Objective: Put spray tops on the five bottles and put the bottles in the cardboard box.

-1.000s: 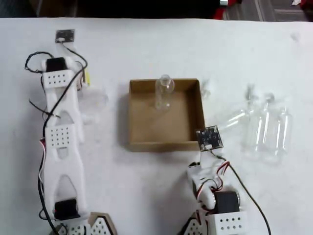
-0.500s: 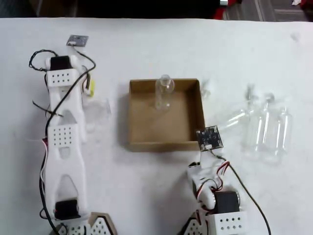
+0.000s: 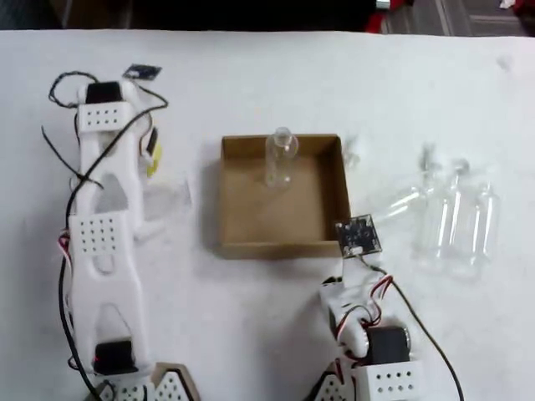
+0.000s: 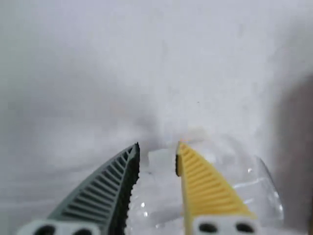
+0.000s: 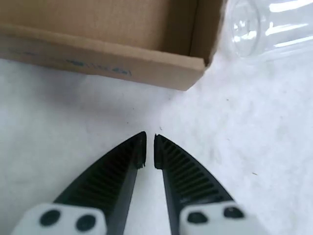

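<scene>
My left gripper (image 4: 157,152) has a grey and a yellow finger closed on a clear bottle (image 4: 244,191). In the high view this gripper (image 3: 161,177) sits left of the cardboard box (image 3: 238,249), with the clear bottle (image 3: 173,197) at its tips. One clear bottle (image 3: 282,157) stands in the box against the far wall. Several clear bottles (image 3: 456,219) lie on the table right of the box. My right gripper (image 5: 149,142) is shut on nothing, low over the table just before the box's near right corner (image 5: 195,73). A bottle's round base lies beyond that corner.
The right arm (image 3: 368,330) is folded at the near edge, its camera board (image 3: 358,236) over the box's corner. Faint small clear parts (image 3: 351,150) lie by the box's far right corner. Loose black cables (image 3: 63,167) hang along the left arm.
The left arm's wrist has swung farther from the near edge and to the right. The clear bottle at its tips has shifted toward the near edge. The right arm has kept still.
</scene>
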Motion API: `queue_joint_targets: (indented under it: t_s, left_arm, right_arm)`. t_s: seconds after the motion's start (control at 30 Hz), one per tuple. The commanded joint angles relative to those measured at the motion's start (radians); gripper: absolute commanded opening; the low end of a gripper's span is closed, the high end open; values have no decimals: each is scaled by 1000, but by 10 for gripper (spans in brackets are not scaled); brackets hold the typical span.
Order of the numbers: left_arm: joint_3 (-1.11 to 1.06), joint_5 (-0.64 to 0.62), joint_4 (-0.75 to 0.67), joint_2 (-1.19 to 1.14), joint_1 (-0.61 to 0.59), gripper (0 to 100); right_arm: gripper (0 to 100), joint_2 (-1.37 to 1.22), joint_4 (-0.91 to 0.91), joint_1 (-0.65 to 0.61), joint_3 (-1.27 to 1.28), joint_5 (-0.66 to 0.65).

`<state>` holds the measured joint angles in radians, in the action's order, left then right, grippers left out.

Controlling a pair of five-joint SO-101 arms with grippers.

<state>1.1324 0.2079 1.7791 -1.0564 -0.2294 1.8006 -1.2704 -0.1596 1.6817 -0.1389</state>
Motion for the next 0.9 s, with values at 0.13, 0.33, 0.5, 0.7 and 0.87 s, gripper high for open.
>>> queue_joint_targets:
  t_s: [0.13, 0.33, 0.5, 0.7, 0.87]
  left_arm:
    - [-338, -32, 11, 487, 19, 164]
    - [-758, -284, -11, 820, -25, 162]
    - [-1096, -499, -184, 1013, -117, 162]
    - [-1336, -853, -334, 1129, -196, 162]
    - [-1373, -1086, -430, 1130, -165, 162]
  right_arm:
    - [17, 5, -2, 8, 9, -9]
    - [17, 5, -2, 7, 9, -9]
    - [17, 5, -2, 5, 9, -9]
    - [17, 5, -2, 5, 9, -9]
    - [17, 5, -2, 5, 9, -9]
